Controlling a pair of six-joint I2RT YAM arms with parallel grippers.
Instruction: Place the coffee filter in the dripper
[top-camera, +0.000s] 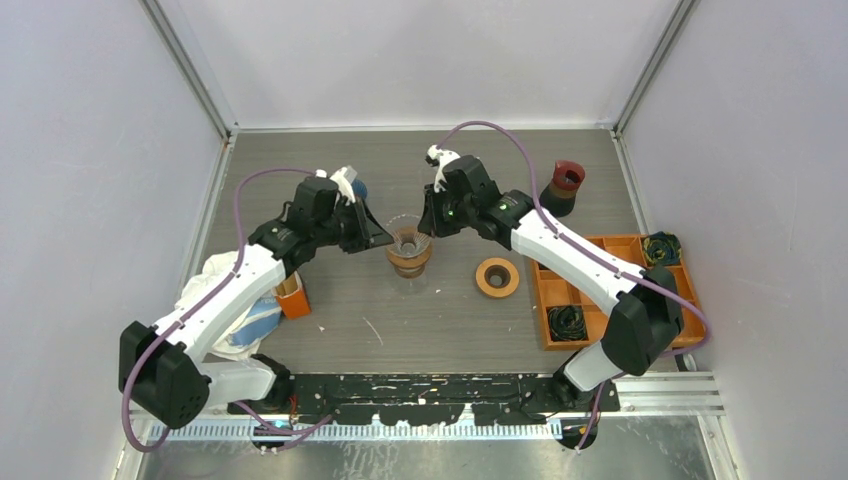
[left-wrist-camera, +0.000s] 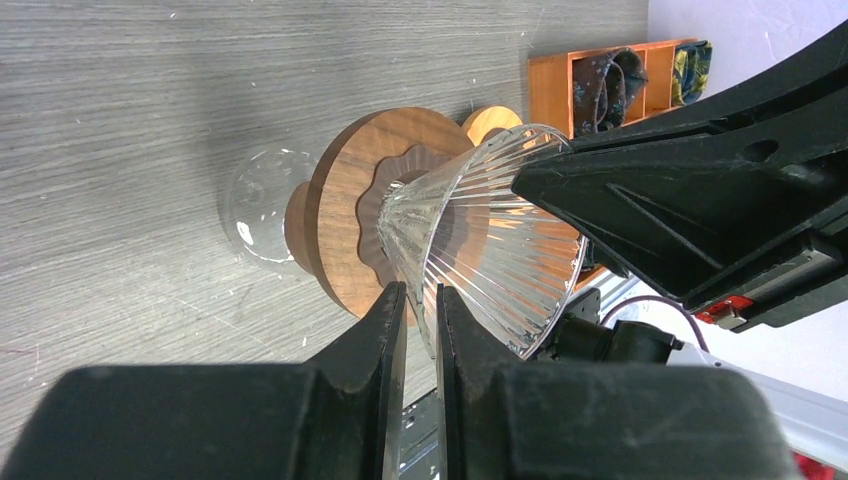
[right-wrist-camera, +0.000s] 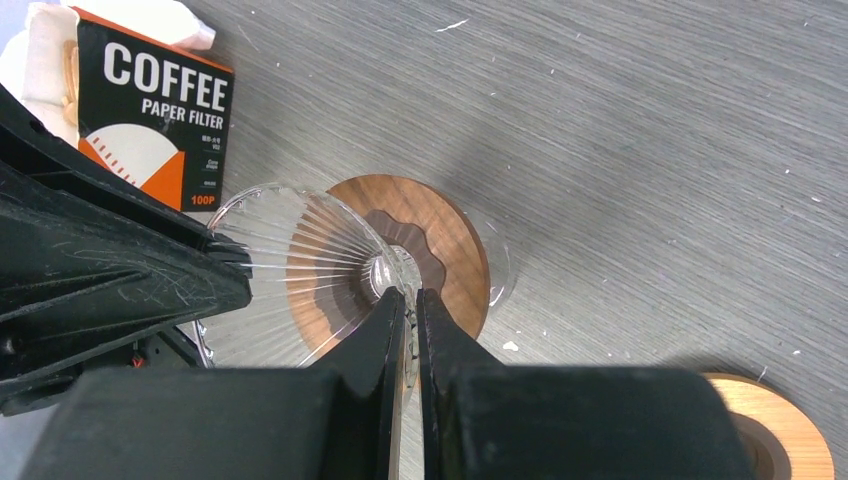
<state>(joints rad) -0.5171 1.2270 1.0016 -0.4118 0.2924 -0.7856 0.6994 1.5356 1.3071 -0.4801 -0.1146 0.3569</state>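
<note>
My left gripper (left-wrist-camera: 421, 312) and right gripper (right-wrist-camera: 410, 318) each pinch the dripper (left-wrist-camera: 485, 240) rim, jaws almost closed, mid-worktop (top-camera: 400, 335). The filter box (right-wrist-camera: 152, 112) stands near the left edge.

We see a grey wood-grain table (top-camera: 420, 335). Pale walls (top-camera: 420, 50) enclose it on three sides, metal posts (top-camera: 190, 70) at its far corners.

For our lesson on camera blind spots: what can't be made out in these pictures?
- Top view: the left arm covers little of the filter pack, but its lettering can't be read.
- Top view: blue object largely hidden behind the same arm, unidentifiable.
- Right wrist view: wooden ring cut off by the corner.
</note>
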